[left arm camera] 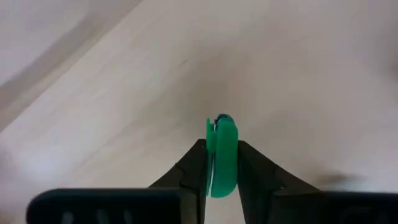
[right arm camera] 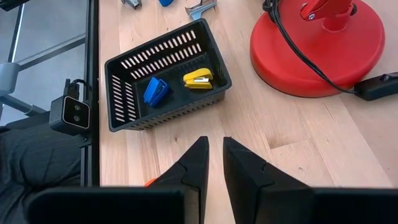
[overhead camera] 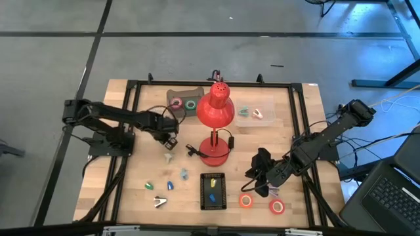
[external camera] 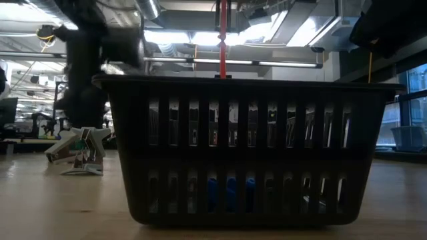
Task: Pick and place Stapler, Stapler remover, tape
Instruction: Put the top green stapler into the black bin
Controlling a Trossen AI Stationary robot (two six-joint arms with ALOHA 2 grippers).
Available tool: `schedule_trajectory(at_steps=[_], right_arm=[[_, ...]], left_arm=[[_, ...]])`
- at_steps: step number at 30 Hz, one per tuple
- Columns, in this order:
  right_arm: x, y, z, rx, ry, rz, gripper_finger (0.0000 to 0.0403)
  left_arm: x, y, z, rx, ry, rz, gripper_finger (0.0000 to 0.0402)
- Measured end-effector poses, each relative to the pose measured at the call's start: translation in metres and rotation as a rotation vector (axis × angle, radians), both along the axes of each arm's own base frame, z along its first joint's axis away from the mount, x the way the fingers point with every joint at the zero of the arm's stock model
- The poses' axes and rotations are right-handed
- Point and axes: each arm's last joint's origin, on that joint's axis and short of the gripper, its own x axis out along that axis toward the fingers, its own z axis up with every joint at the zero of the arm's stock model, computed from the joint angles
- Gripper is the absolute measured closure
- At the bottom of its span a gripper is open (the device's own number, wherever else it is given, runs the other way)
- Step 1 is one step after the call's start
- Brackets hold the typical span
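My left gripper (overhead camera: 170,139) hangs over the table between the grey tray (overhead camera: 185,97) and the lamp base, shut on a small green thing (left arm camera: 222,155). It shows end-on, but I can tell that it is a stapler. A pink roll (overhead camera: 176,103) and a green roll (overhead camera: 190,103) lie in the grey tray. Two orange-red rolls (overhead camera: 246,200) (overhead camera: 277,207) lie flat near the table's near edge. My right gripper (overhead camera: 256,174) (right arm camera: 216,142) hovers just beyond them, slightly open and holding nothing. A blue stapler (right arm camera: 155,91) and a yellow one (right arm camera: 198,78) lie in the black basket (overhead camera: 212,191). My left gripper pinches the green thing between its two fingers (left arm camera: 196,163), one on each flat side (left arm camera: 214,158). The rounded end (left arm camera: 222,121) sticks out past the fingertips. It looks lifted clear of the wooden table top.
The red lamp (overhead camera: 215,111) stands mid-table on a round base (right arm camera: 323,50) with its cord (right arm camera: 292,43) trailing. A clear tray (overhead camera: 256,115) sits to its right. Stapler removers (overhead camera: 159,202) (external camera: 77,155) (overhead camera: 168,157) and small coloured staplers (overhead camera: 149,185) (overhead camera: 170,185) lie near left.
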Motion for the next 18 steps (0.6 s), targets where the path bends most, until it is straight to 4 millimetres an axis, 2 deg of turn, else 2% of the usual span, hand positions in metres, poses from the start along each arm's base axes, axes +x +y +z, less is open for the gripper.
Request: schedule_trajectory(at_steps=[3, 6, 12, 15, 18], right_arm=[[0.0, 0.0, 0.0, 0.001, 0.0, -0.001, 0.0353], [0.0, 0.0, 0.0, 0.002, 0.0, -0.002, 0.0353], [0.0, 0.0, 0.0, 0.001, 0.0, -0.001, 0.0353], [0.0, 0.0, 0.0, 0.001, 0.001, -0.001, 0.0353], [0.0, 0.0, 0.0, 0.0, 0.0, -0.001, 0.0353]], left_arm=[[0.004, -0.003, 0.017, -0.008, -0.127, -0.074, 0.035], [0.015, -0.012, 0.038, -0.027, -0.353, -0.185, 0.035], [0.04, -0.045, 0.07, -0.034, -0.779, -0.446, 0.035], [0.051, -0.068, 0.074, -0.026, -0.913, -0.587, 0.035], [0.061, -0.094, 0.07, -0.022, -0.988, -0.721, 0.035]])
